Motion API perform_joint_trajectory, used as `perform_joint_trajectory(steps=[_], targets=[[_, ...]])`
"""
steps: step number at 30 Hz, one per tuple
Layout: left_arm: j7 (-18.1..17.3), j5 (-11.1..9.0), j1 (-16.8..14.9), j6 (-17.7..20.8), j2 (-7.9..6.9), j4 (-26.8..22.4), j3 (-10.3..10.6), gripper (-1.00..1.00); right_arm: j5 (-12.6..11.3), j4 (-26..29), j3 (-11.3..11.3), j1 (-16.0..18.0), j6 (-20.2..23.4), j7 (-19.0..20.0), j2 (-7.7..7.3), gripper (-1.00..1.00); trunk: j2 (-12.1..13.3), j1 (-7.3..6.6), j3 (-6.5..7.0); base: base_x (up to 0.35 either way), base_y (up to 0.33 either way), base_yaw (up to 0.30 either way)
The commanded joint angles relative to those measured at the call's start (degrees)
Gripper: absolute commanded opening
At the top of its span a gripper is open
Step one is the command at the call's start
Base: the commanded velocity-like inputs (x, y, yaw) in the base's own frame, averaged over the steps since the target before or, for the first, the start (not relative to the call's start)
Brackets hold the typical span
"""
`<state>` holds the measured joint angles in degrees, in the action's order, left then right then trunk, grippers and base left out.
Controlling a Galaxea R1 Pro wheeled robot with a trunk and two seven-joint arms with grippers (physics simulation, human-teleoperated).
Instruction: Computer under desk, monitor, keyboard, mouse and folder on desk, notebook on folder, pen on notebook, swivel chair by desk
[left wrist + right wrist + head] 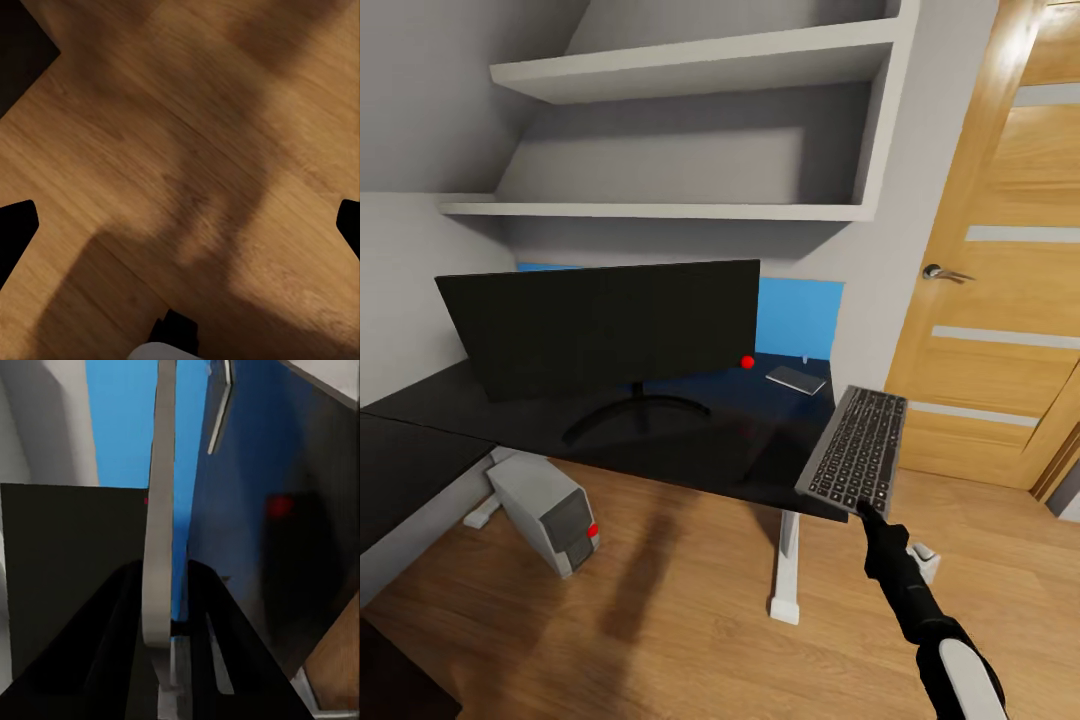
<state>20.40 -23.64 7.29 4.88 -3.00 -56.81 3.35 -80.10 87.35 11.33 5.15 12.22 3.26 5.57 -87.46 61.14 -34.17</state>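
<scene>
Our right gripper (867, 510) is clamped on the keyboard (855, 448), its long axis pointing ahead, the monitor (605, 325) ahead-left.

Your right arm (920, 610) reaches forward and up from the lower right of the head view, its white forearm giving way to a black wrist that narrows toward the right gripper (866, 509). That gripper is clamped on the near edge of the keyboard (855, 449), which it holds tilted. From the right wrist camera, you see its two black fingers (112, 637) pressed on either side of the thin grey board, seen edge-on. Your left gripper (180, 225) points down, its dark fingertips (15, 225) spread wide apart with nothing between them.
</scene>
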Motion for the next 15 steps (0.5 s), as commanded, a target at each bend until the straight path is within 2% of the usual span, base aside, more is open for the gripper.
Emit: perform_joint_trajectory(steps=[1, 3, 5, 6, 9, 10, 11, 14, 15], targets=[[0.46, -0.32, 0.01, 0.2, -0.08, -0.03, 0.25, 1.0, 2.92, 0.01, -0.19, 0.03, -2.44, 0.15, 1.15, -1.0, -0.03, 0.0, -0.04, 0.0, 0.0, 0.0], [0.45, -0.29, 0.01, 0.17, -0.08, 0.34, 0.25, 1.0, 5.22, -0.01, -0.34, 0.03, -4.74, 0.06, 1.78, -1.0, -0.03, 0.0, -0.04, 0.0, 0.0, 0.0], [0.44, -0.28, 0.01, 0.15, -0.06, 0.55, 0.25, 1.0, 6.34, -0.03, -0.47, 0.03, -6.27, 0.0, 2.09, -1.0, -0.03, 0.0, -0.04, 0.0, 0.0, 0.0], [0.42, -0.27, 0.01, 0.14, -0.03, 0.72, 0.25, 1.0, 7.37, -0.07, -1.24, 0.03, -8.48, -0.07, 2.57, -1.0, -0.03, 0.0, -0.04, 0.0, 0.0, 0.0], [0.37, -0.27, 0.01, 0.14, -0.01, 0.86, 0.25, 1.0, 8.05, -0.16, -4.14, 0.03, -11.38, -0.14, 2.95, -1.0, -0.03, 0.0, -0.04, 0.0, 0.0, 0.0], [0.36, -0.27, 0.01, 0.13, 0.0, 0.88, 0.25, 1.0, 8.23, -0.39, -6.19, 0.03, -13.03, -0.17, 3.05, -1.0, -0.03, 0.0, -0.04, 0.0, 0.0, 0.0], [0.36, -0.27, 0.01, 0.13, 0.0, 0.89, 0.25, 1.0, 8.3, -0.66, -7.32, 0.03, -13.94, -0.17, 3.08, -1.0, -0.03, 0.0, -0.04, 0.0, 0.0, 0.0], [0.35, -0.26, 0.01, 0.13, 0.01, 0.9, 0.25, 1.0, 8.35, -3.59, -14.32, 0.03, -20.21, -0.16, 3.15, -1.0, -0.03, 0.0, -0.04, 0.0, 0.0, 0.0], [0.34, -0.24, 0.01, 0.09, 0.01, 0.92, 0.25, 1.0, 8.01, -5.12, -19.43, 0.03, -24.01, -0.1, 3.18, -1.0, -0.03, 0.0, -0.04, 0.0, 0.0, 0.0]])
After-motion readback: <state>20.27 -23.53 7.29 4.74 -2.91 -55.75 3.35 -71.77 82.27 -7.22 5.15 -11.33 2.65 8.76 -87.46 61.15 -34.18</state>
